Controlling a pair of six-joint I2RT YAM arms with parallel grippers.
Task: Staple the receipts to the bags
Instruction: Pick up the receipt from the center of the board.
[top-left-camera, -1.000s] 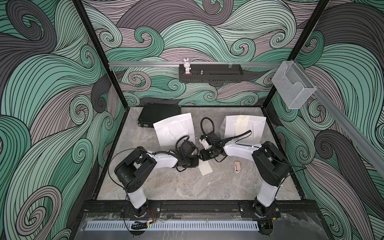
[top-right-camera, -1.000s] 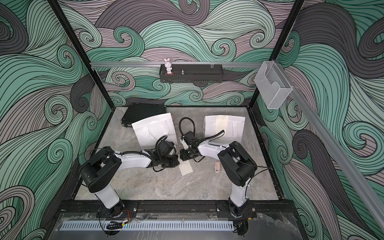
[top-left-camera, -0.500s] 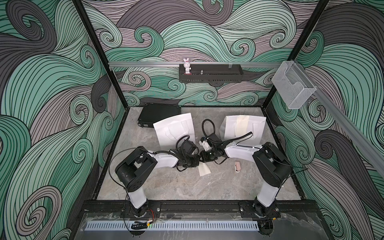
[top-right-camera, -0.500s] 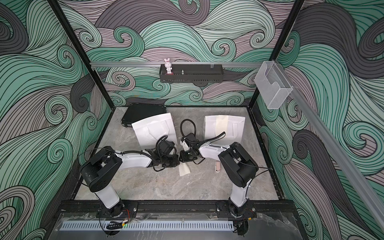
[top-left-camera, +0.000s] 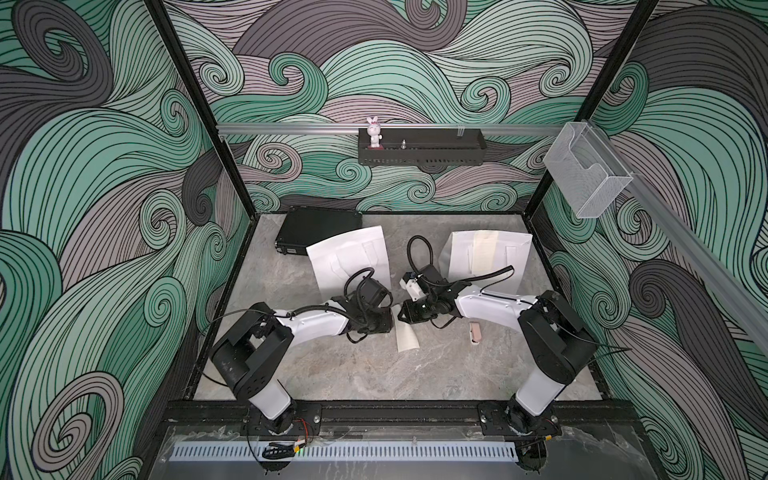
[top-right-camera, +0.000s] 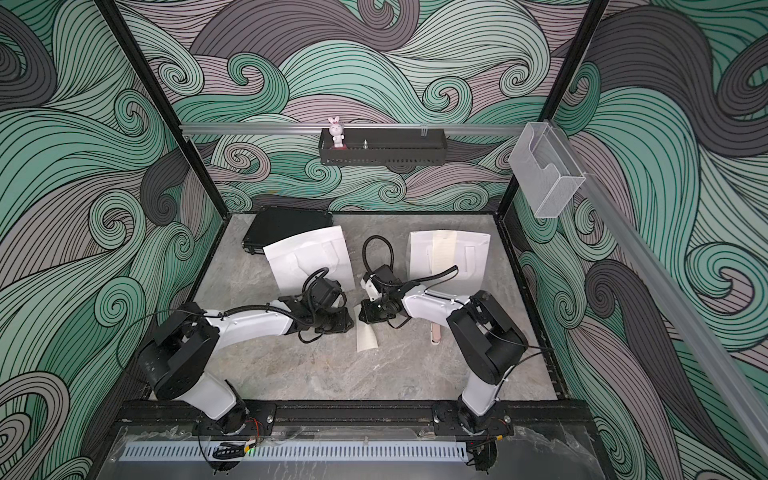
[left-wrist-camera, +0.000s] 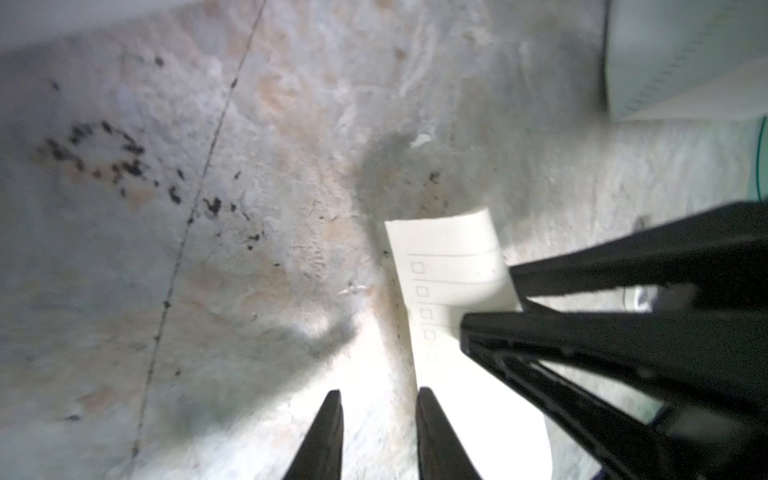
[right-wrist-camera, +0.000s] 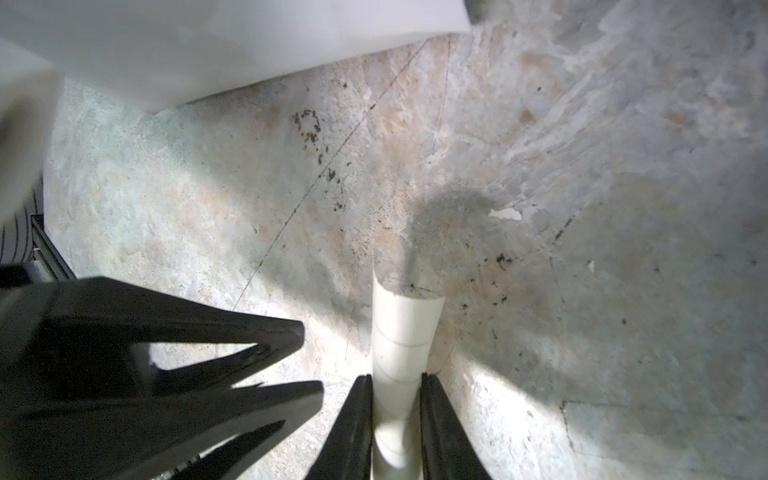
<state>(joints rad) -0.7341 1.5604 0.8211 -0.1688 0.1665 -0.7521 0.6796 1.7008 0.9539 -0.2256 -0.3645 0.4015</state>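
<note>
The two arms meet nose to nose at the middle of the marbled table (top-left-camera: 374, 374). The right gripper (right-wrist-camera: 395, 378) pinches one end of the loose receipt (right-wrist-camera: 405, 328); the slip is curled into a trough between its fingers (right-wrist-camera: 440, 424). In both top views that cream slip (top-left-camera: 406, 338) (top-right-camera: 365, 337) fans out toward the front edge from where the grippers meet. The left gripper (left-wrist-camera: 379, 392) has its jaws spread with only bare table showing in the gap; the receipt (left-wrist-camera: 449, 266) runs just beside one finger, not between them. The second receipt (top-left-camera: 484, 251) lies flat on the face of the right-hand bag (top-left-camera: 517, 257) at the back of the table. The left-hand bag (top-left-camera: 345, 259) has no slip on it, and one corner overlaps the black case (top-left-camera: 311, 226). The small pink-and-white stapler (top-left-camera: 475, 332) lies on the table beside the right arm, apart from both grippers.
</note>
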